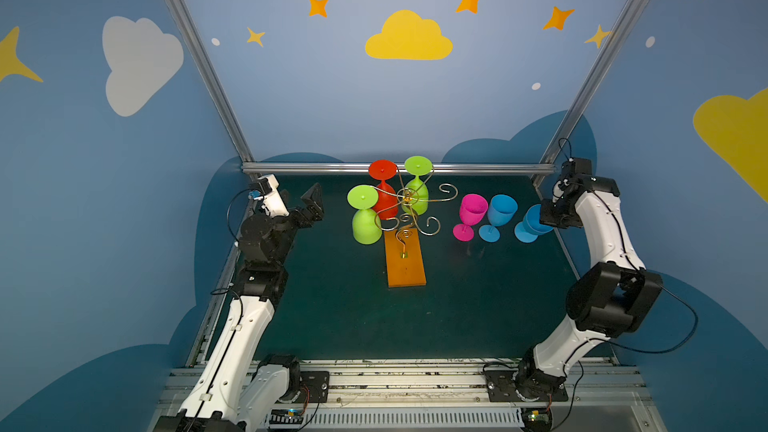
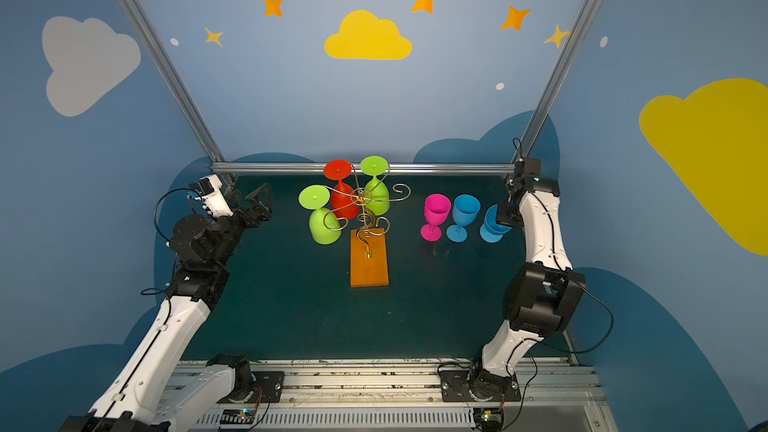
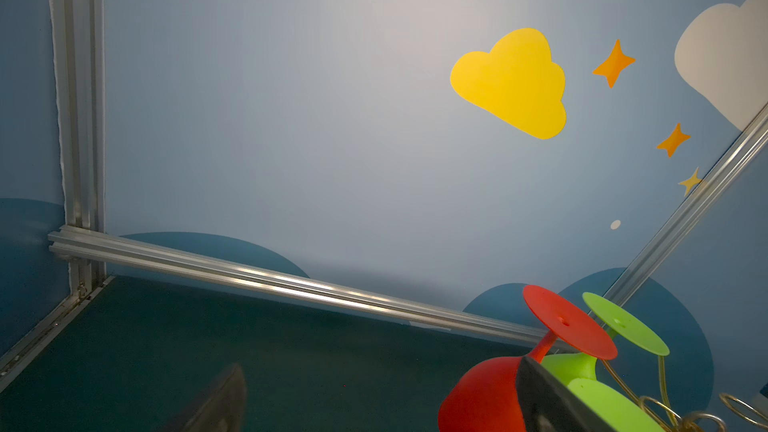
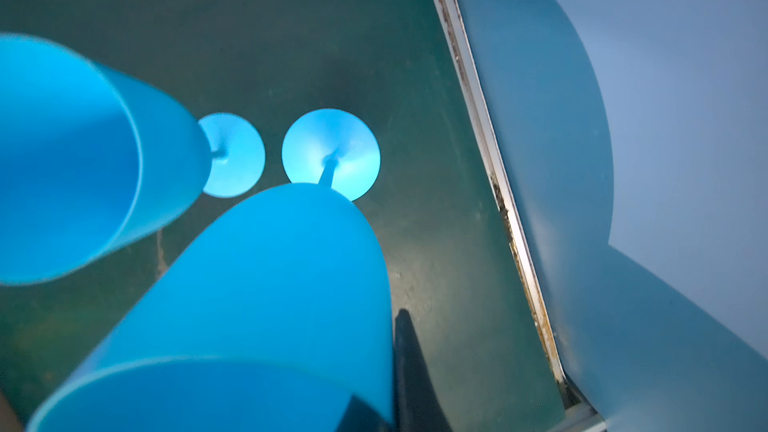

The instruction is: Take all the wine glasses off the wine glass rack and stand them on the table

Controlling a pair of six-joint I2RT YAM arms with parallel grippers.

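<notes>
Blue wine glass (image 4: pixel 266 284): right gripper (image 4: pixel 384 405) jaws clenched on its rim | left gripper (image 1: pixel 311 209) jaws released, near wine glass rack (image 1: pixel 405 268) | lime wine glass (image 1: pixel 366 228) hangs inverted on the rack; probably best to slide its stem outward along the scroll, level.

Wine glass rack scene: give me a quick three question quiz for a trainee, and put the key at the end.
1. How many glasses hang upside down on the wine glass rack?
2. True or false: the left gripper is shut.
3. The right gripper pinches the rim of which glass? A pink, B blue, C red.

Key
1. Three: near green glass, red glass, far green glass.
2. False; its jaws stand wide open, holding nothing.
3. B, the outer blue glass, whose foot looks to be on the table.
</notes>
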